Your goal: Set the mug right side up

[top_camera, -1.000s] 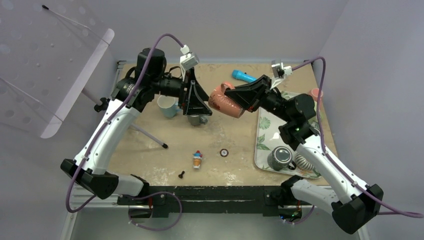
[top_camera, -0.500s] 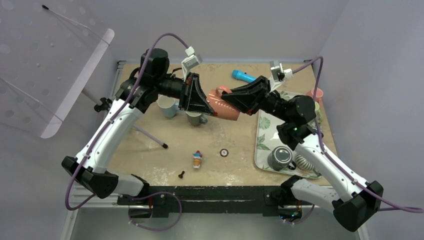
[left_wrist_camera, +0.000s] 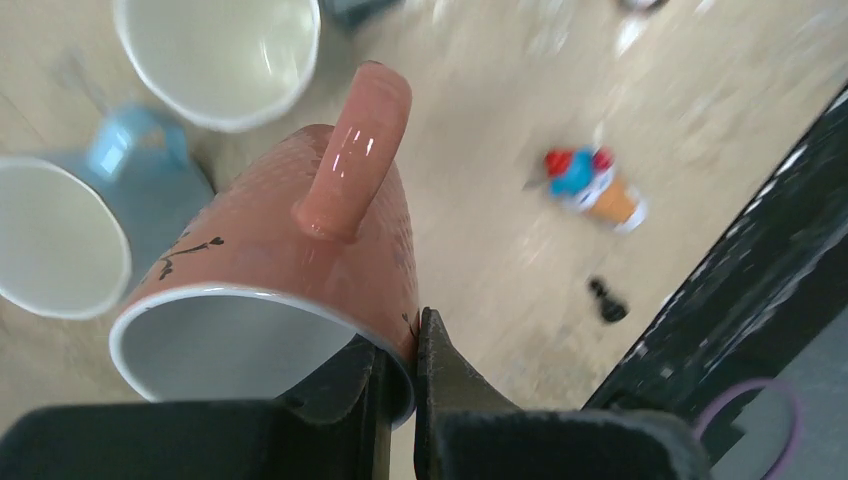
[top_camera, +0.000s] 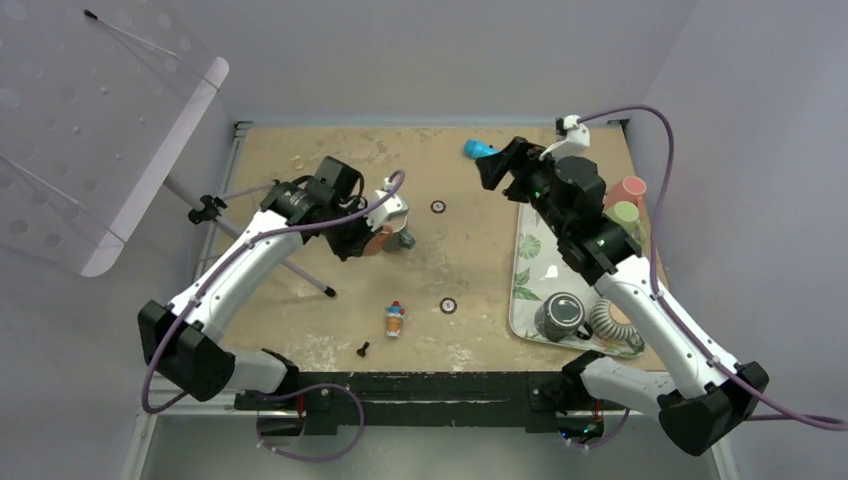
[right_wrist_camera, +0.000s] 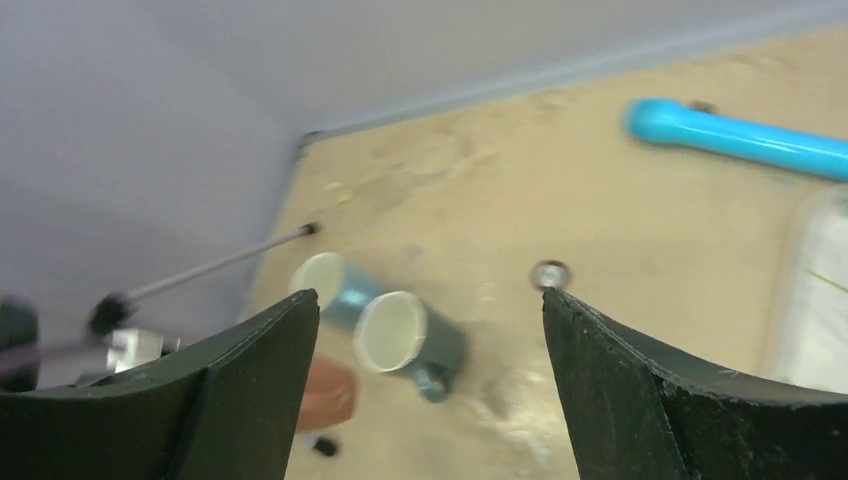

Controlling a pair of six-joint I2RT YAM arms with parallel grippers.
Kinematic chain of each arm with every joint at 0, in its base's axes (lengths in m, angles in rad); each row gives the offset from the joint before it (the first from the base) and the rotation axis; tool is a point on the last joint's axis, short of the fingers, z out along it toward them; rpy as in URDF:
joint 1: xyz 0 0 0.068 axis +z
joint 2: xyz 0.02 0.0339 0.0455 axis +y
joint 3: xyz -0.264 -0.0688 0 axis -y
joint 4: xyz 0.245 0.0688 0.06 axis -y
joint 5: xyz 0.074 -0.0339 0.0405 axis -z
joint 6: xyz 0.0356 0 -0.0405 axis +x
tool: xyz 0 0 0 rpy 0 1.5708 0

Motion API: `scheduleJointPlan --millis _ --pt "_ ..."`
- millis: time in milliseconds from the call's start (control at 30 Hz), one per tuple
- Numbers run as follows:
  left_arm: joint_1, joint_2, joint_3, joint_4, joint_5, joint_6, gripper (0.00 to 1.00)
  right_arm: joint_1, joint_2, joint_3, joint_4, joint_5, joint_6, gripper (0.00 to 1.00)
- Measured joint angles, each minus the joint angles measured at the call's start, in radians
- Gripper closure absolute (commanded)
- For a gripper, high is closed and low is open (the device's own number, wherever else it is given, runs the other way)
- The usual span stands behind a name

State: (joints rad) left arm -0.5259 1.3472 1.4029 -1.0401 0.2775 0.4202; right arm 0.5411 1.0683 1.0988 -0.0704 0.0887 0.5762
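Now that the right tool (right_wrist_camera: pixel 425 305) has let go and drawn back toward one o'clock, spread and empty, the pink mug (left_wrist_camera: pixel 300 240) is held at nine o'clock, rim pinched by the left tool (left_wrist_camera: pixel 400 375), tilted; uprighting remains.

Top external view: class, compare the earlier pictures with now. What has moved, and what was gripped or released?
The pink mug passed from the right gripper to the left gripper, which is shut on its rim and has carried it down and left. The right gripper let go, opened and pulled back. The toy cone and tray stayed put.
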Motion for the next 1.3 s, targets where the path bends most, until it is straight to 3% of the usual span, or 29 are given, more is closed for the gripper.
scheduleJointPlan --millis 67,200,367,500,700,833,1033,1167,1300 --pt "0.024 0.021 -0.098 -0.014 -0.083 0.052 1.00 -0.056 0.019 0.043 -0.138 0.103 0.034 0.18" --pt "0.093 0.080 -0.217 -0.006 -0.162 0.109 1.00 -0.252 0.059 0.065 -0.307 0.165 0.093 0.19" --pt "0.134 0.091 -0.284 0.079 -0.224 0.150 1.00 -0.442 0.077 -0.013 -0.409 0.202 0.114 0.21" --pt "0.134 0.128 -0.317 0.174 -0.237 0.180 1.00 -0.664 0.138 -0.022 -0.414 0.187 0.119 0.22" --pt "0.145 0.158 -0.328 0.230 -0.238 0.206 0.62 -0.836 0.322 0.079 -0.422 0.214 0.119 0.22" --pt "0.159 0.153 -0.330 0.251 -0.230 0.221 0.45 -0.922 0.374 0.084 -0.423 0.208 0.124 0.24" --pt "0.164 0.091 -0.312 0.184 -0.192 0.220 0.35 -1.070 0.380 0.053 -0.404 0.208 0.150 0.28" --pt "0.164 0.050 -0.254 0.119 -0.152 0.217 0.33 -1.084 0.393 0.031 -0.364 0.204 0.173 0.37" --pt "0.164 0.031 -0.196 0.068 -0.140 0.199 0.33 -1.084 0.446 0.014 -0.317 0.172 0.212 0.38"
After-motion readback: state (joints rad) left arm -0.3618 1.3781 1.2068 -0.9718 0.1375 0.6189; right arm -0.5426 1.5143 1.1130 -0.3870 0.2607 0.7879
